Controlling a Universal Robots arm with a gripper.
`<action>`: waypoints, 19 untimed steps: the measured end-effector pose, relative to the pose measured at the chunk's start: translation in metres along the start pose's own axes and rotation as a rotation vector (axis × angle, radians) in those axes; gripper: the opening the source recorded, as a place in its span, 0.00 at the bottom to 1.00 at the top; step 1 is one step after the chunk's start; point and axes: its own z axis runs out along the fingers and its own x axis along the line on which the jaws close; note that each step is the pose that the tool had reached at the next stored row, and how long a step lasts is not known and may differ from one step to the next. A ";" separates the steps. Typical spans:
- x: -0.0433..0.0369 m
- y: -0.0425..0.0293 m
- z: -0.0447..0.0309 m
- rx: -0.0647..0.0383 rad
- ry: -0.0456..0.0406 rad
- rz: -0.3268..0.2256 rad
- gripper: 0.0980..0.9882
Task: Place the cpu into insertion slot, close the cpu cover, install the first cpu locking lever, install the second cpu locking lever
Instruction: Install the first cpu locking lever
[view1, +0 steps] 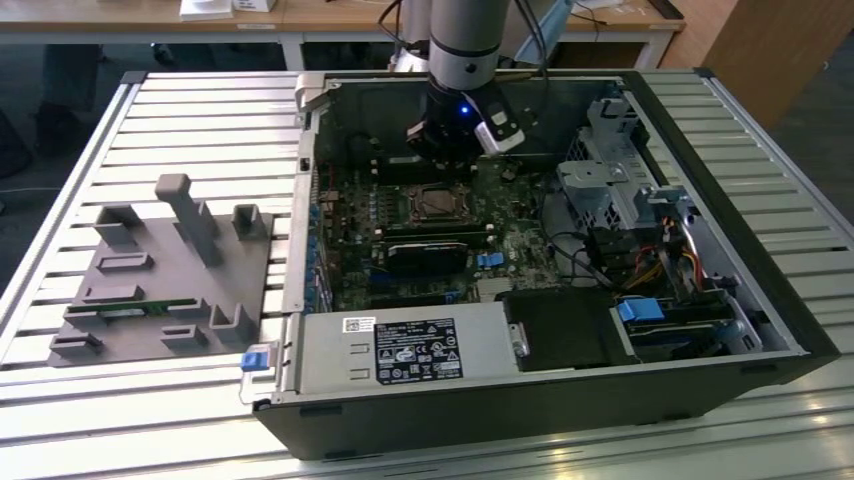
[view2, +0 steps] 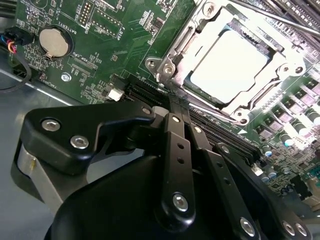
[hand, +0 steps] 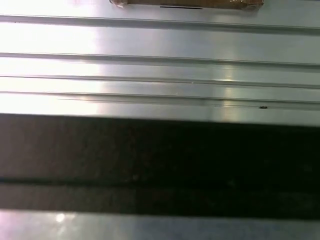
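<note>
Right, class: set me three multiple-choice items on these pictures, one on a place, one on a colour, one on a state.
1. Where is the cpu?
A. on the grey fixture
B. in the insertion slot
C. on the table slats

2. What colour is the circuit board?
A. green
B. blue
C. red

3. How does the cpu cover stand?
A. raised upright
B. taken off the board
C. lying flat around the cpu's top

Answers: 1 B, its pale top sits inside the socket in the second wrist view. 2 A, the board around the socket is green. 3 C, the silvery frame lies flat over the chip's edges.
</note>
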 end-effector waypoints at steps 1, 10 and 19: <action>0.0000 -0.0001 0.0000 0.004 0.0001 0.000 0.01; 0.0001 0.0009 0.0032 0.041 0.0012 -0.001 0.01; -0.0002 0.0022 0.0029 0.047 0.0003 -0.001 0.01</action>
